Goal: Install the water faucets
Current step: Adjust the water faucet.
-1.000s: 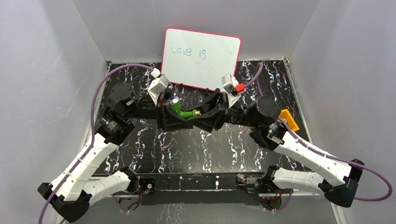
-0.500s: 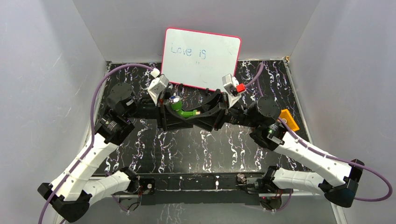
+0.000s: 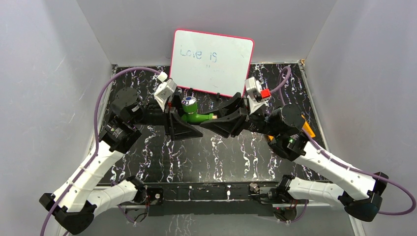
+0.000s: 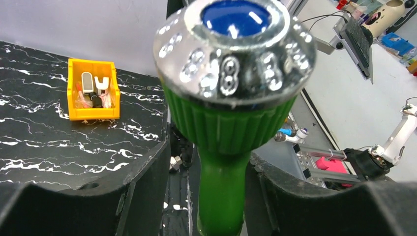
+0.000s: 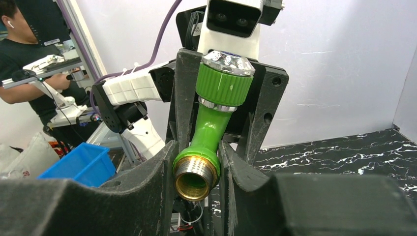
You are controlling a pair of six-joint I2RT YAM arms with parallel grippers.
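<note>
Faucet [image 5: 211,125] gripped by right gripper [image 5: 197,160]; orange bin [image 4: 93,113] holds mixed small items

It was a robotics lab; a black marbled table [image 3: 236,157] stood boxed by white panels [image 3: 49,73], a whiteboard [image 3: 212,61] at its far edge; beyond them a man [image 5: 22,54] handled a small white arm [image 5: 45,64] near a blue bin [image 5: 78,166].

Work surface: a black marble-patterned tabletop with white veins [image 3: 221,157]. Plain pale grey panel walls [image 3: 44,73] enclose it on the left, rear and right. A white rectangular dry-erase board with a red rim [image 3: 212,61] leans against the rear wall, handwritten "Love is". Lighting is even and diffuse.
</note>
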